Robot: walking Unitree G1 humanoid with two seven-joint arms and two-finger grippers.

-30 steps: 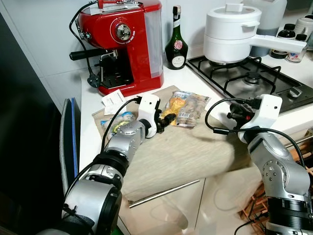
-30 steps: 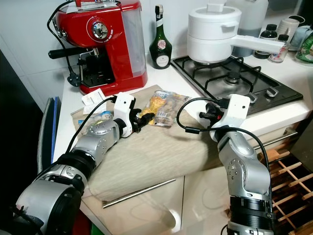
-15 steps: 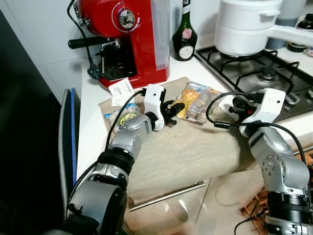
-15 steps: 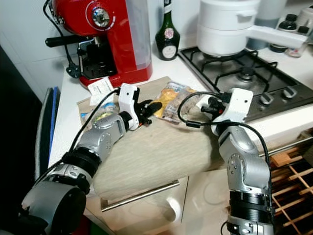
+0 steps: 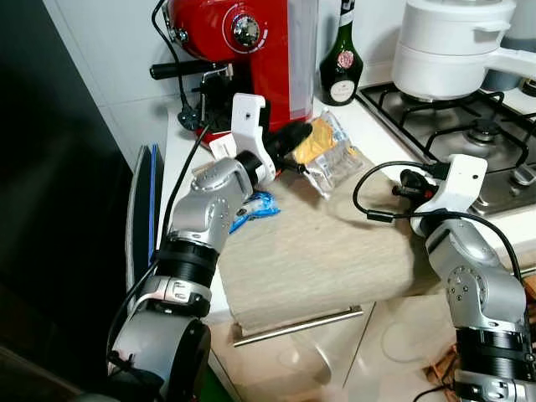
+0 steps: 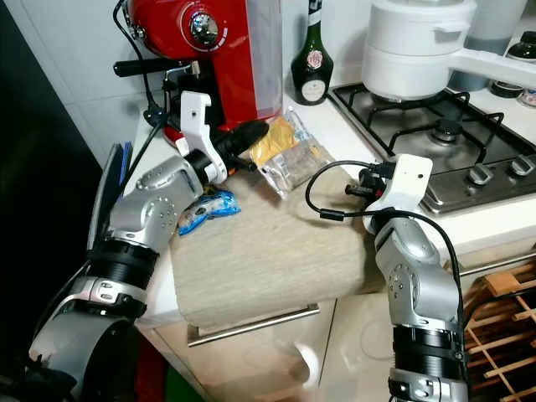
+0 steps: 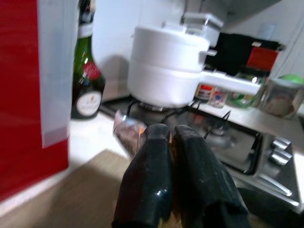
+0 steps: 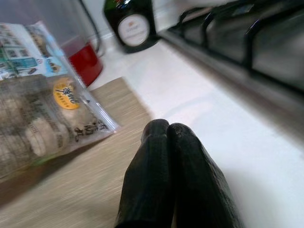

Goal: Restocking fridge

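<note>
My left gripper (image 5: pixel 295 136) is shut on the edge of a clear food packet (image 5: pixel 333 157) with a yellow label. It holds the packet in the air above the beige mat (image 5: pixel 335 251), in front of the red coffee machine (image 5: pixel 251 42). In the left wrist view the fingers (image 7: pixel 190 156) press together on the packet (image 7: pixel 127 134). A small blue packet (image 5: pixel 256 206) lies on the mat under my left forearm. My right gripper (image 8: pixel 161 126) is shut on nothing and hovers low over the mat's right end, near the hob; the held packet (image 8: pixel 42 118) hangs ahead of it.
A green bottle (image 5: pixel 339 59) stands beside the coffee machine. A white pot (image 5: pixel 452 50) sits on the gas hob (image 5: pixel 502 155) at the right. A dark tall surface (image 5: pixel 50 209) runs along the left of the counter. A drawer handle (image 5: pixel 297 325) lies below the counter's front edge.
My left gripper has lifted the food packet off the mat and carried it almost straight up. The blue packet is still partly hidden by my left arm. The camera has shifted. The right arm has moved a little.
</note>
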